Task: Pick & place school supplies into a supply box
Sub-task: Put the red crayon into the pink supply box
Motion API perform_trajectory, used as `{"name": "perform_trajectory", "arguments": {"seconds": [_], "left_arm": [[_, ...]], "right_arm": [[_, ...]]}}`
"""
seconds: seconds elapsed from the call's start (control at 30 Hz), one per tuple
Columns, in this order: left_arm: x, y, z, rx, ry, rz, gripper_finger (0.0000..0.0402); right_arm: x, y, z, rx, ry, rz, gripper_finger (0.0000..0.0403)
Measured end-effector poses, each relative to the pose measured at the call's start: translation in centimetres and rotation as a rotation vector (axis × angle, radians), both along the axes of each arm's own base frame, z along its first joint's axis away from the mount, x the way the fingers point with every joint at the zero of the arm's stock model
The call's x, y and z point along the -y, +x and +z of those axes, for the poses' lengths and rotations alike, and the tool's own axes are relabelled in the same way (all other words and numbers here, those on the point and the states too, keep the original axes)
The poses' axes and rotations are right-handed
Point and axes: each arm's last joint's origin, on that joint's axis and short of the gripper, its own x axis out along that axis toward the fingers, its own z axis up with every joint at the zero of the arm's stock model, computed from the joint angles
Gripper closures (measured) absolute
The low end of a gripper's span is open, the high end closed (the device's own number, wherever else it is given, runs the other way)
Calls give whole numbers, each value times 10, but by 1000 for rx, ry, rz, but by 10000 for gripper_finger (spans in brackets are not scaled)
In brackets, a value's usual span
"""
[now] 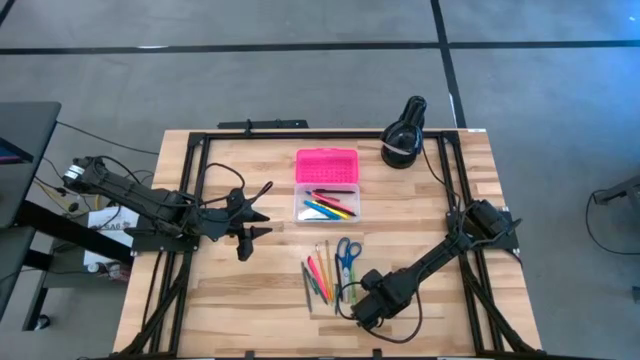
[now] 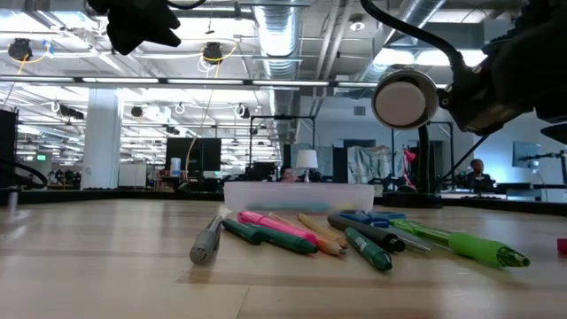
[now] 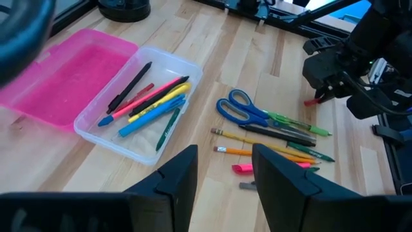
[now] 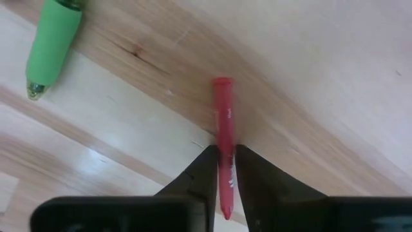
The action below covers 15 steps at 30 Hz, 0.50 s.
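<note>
The supply box lies open at the table's middle, its pink lid (image 1: 327,165) toward the far edge and its clear base (image 1: 327,205) holding several pens (image 3: 149,103). Nearer lie loose pens and pencils (image 1: 320,276) and blue-handled scissors (image 1: 347,255), flat on the wood. My right gripper (image 1: 365,308) is at the near right of that pile, shut on a red pen (image 4: 223,129). A green marker (image 4: 55,29) lies beside it. My left gripper (image 1: 250,215) hangs open, left of the box, touching nothing. My right gripper pinches the red pen (image 4: 224,169) between its two fingertips (image 4: 207,171). The pen runs along the fingers and sticks out ahead of them over the wood. Whether the pen is clear of the table, I cannot tell.
A black round device (image 1: 404,135) stands at the far right of the table. A black frame (image 1: 200,180) runs around the work area. Bare wood lies left of the pile and along the near edge.
</note>
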Motion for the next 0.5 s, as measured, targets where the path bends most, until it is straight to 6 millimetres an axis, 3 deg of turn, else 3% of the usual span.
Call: {"name": "perform_trajectory", "arguments": {"seconds": [0.17,0.5], "left_arm": [[0,1,1,12,-4,1,261],[0,1,1,18,-4,9,261]], "right_arm": [[0,0,1,8,-8,1,395],[0,0,1,9,-10,1,385]]}}
